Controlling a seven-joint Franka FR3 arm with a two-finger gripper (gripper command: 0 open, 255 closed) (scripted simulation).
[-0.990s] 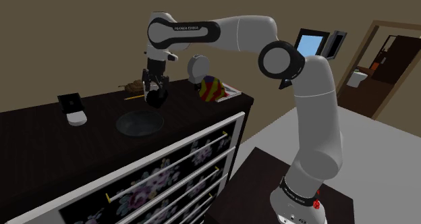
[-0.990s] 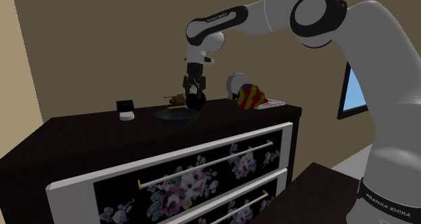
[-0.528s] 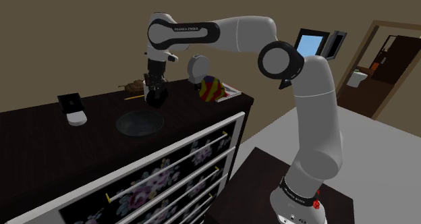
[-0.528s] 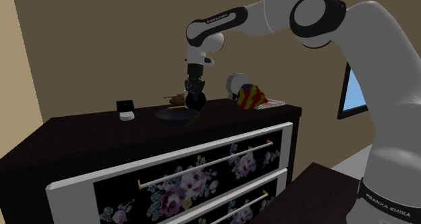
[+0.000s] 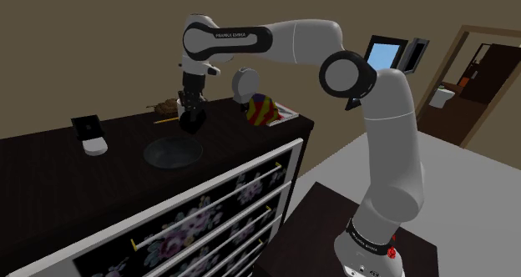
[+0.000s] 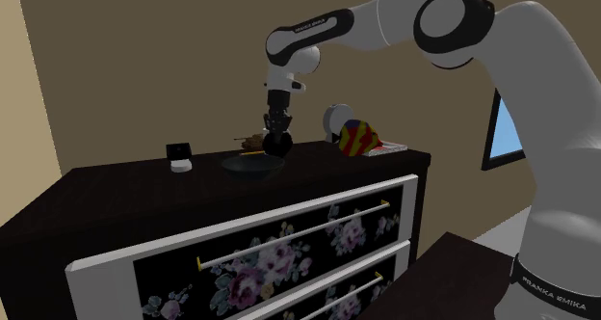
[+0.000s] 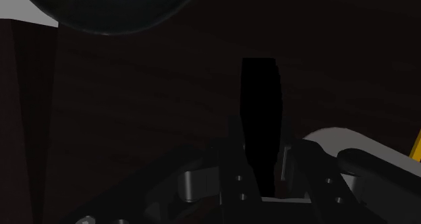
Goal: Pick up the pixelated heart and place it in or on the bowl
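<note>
Gripper pointing straight down over the dark dresser top. Its two fingers are drawn close together and clasp the black pixelated heart, which stands on edge between them. Whether the heart touches the dresser or hangs just clear of it cannot be told. The dark shallow bowl lies just beside the heart, nearer and toward the shoulder view's left. Farther right sits a red-and-yellow striped object, and far left a small white-and-black device.
</note>
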